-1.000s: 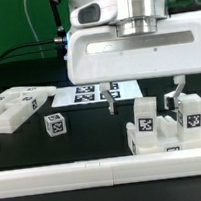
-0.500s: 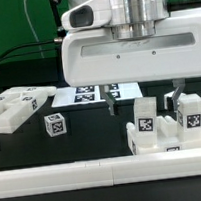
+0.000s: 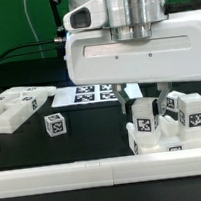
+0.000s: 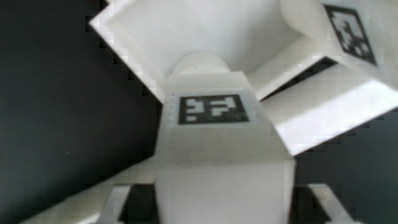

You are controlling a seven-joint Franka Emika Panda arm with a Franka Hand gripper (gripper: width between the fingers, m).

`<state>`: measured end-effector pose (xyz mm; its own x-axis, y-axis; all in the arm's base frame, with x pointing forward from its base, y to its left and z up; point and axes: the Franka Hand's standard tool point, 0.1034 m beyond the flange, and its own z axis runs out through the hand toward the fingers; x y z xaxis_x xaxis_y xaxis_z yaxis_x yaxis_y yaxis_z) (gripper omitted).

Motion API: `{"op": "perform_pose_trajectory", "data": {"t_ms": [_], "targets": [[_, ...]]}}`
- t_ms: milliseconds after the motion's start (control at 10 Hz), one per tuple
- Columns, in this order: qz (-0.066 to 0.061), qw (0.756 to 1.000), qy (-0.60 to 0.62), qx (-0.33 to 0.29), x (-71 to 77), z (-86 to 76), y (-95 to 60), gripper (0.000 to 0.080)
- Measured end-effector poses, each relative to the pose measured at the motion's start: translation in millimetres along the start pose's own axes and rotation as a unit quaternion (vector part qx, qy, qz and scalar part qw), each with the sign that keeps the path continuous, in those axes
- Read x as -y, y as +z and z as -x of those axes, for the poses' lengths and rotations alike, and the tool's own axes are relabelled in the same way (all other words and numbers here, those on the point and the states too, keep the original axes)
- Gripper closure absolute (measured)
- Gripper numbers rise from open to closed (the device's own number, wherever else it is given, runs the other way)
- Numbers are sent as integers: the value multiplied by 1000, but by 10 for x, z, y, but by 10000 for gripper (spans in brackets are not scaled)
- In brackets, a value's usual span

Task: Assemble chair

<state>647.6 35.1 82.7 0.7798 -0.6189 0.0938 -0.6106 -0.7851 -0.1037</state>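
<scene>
Gripper astride an upright chair part; fingers clamped on it.
The gripper (image 3: 143, 100) stands with its fingers (image 3: 124, 96) on either side of the tagged upright part (image 3: 145, 124) near the exterior view's right. They clamp it. The loose panels (image 3: 17, 105) lie well apart, and the marker board (image 3: 88, 92) lies behind.

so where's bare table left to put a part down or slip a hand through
Bare table lies between the small tagged cube and the chair parts under the gripper. It is bordered nearside by the border rail and far side by the marker board. Crowded: the exterior view's right around the gripper, and its left by the loose panels.
</scene>
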Motion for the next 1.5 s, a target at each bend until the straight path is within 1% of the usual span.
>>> {"op": "perform_pose_trajectory", "data": {"t_ms": [100, 200, 300, 400, 500, 600, 700, 800, 900, 1000, 1100, 1200, 1300, 1400, 1500], "targets": [[0, 995, 101, 2, 18, 4, 2, 515], [5, 975, 221, 6, 35, 29, 2, 515], [2, 952, 306, 10, 59, 22, 5, 515], [-1, 926, 377, 13, 45, 21, 5, 515], [-2, 906, 422, 17, 32, 19, 9, 515], [-2, 907, 420, 17, 31, 20, 10, 515], [-2, 910, 415, 17, 30, 19, 10, 492], [-3, 923, 385, 17, 35, 16, 8, 492], [-7, 948, 317, 16, 56, -6, -11, 275], [-12, 972, 235, 14, 61, -20, -14, 275], [-11, 976, 215, 14, 57, -20, -10, 173], [-11, 980, 198, 14, 55, -21, -10, 173], [-11, 988, 151, 13, 50, -25, -10, 154], [-11, 994, 112, 12, 46, -27, -10, 154], [-5, 998, 54, 10, 57, -14, -13, 151]]}}
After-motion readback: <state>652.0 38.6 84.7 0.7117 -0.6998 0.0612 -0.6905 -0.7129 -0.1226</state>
